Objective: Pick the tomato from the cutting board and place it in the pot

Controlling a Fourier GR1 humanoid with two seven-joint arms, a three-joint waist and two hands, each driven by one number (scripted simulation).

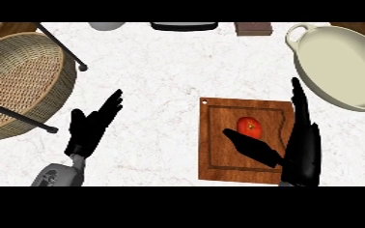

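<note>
A red tomato (249, 126) lies near the middle of a wooden cutting board (221, 154) at the lower right of the counter. My right hand (302, 147) is over the board's right edge, open, its fingers stretched straight up past the tomato's right side and its thumb reaching left just below the tomato. The tomato sits in the gap between thumb and fingers; contact cannot be told. A cream pot (335, 67) with a side handle stands at the upper right. My left hand (91, 125) rests open at the lower left, fingers up.
A large wicker basket (28, 82) on a black wire stand fills the left edge. Along the back edge sit a grey bowl (107, 26), a black object (184, 26) and a brown block (253, 28). The counter is white marble.
</note>
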